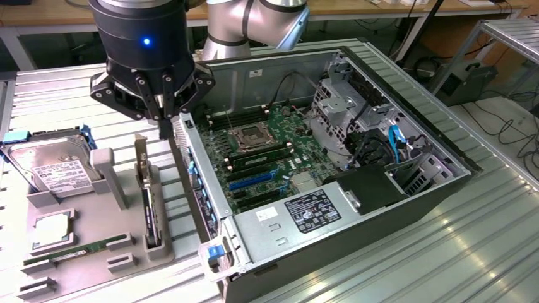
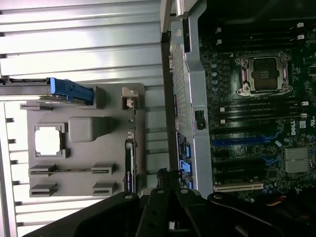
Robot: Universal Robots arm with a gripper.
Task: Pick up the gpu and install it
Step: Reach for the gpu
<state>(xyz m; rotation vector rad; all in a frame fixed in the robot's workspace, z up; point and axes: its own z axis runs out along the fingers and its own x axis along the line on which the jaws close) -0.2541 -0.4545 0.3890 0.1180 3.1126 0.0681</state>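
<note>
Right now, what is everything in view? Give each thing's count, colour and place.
gpu: one, dark with silver bracket, on edge in the holder's slot nearest the case
hard drive: one, silver, white label, blue carrier, at the holder's upper end in the exterior view
CPU: one, silver, in the holder's square recess
memory stick: one, green, on edge in the holder's slots
holder: one, grey, on the table, exterior view's left of the case
case: one, black and silver, open
motherboard: one, green, inside the case
table: one, ribbed silver
arm: one, grey, behind the case
gripper: one, black, blue light, nearest the gpu
</note>
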